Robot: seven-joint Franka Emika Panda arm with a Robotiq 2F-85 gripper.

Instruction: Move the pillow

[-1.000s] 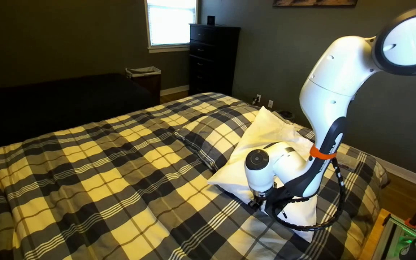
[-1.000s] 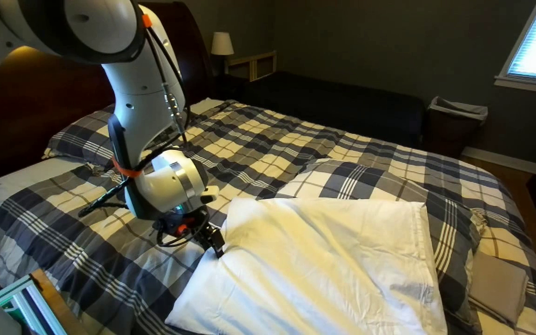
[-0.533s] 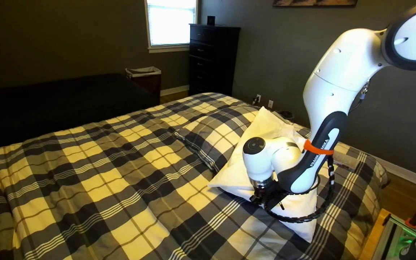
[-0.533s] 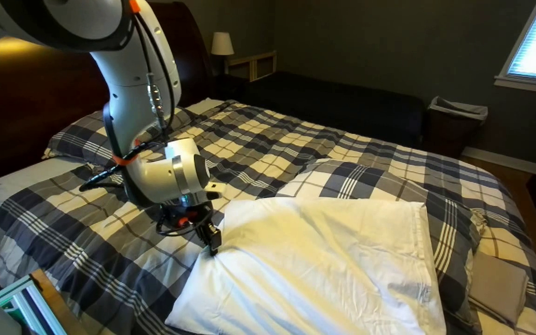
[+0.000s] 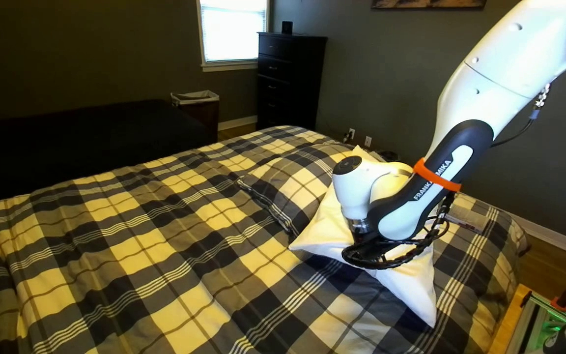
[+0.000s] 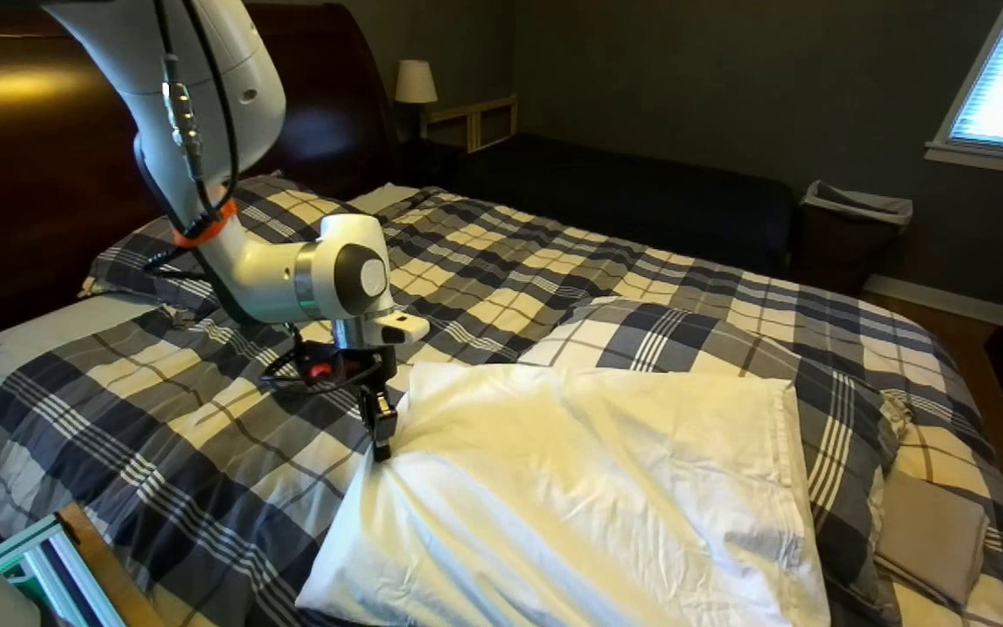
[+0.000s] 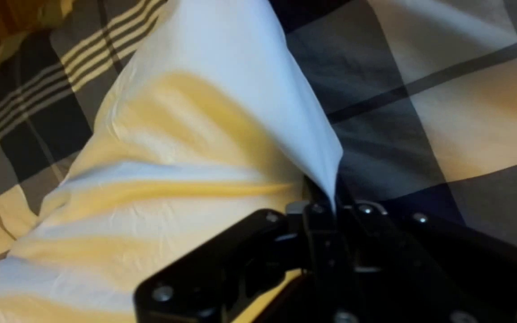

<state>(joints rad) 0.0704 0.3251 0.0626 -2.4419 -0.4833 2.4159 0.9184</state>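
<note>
- Your gripper (image 6: 380, 449) has its fingers narrowed onto one edge of the white rectangular pillow (image 6: 606, 488), a fold of cloth pinched between them; the wrist view bears this out
- You have the pillow on the near right part of the plaid bedspread (image 5: 130, 246) in an exterior view, its far left side up against or partly over the plaid-covered pillow (image 5: 290, 182); you cannot tell which
- At your grip the edge rises to a peak, while most of the pillow seems to rest on what lies beneath
- By that, your grasp looks done and the lift only partial; likely left for you are bringing the pillow across, lowering it and letting go, and the task names no destination
- At the far right in an exterior view you have a hamper (image 6: 834, 248) with a pale liner (image 6: 867, 209) folded over its rim; its contents are hidden from you
- The tall dark dresser (image 5: 292, 81) in the far corner seems to have its drawers closed, so you cannot tell what they hold
</note>
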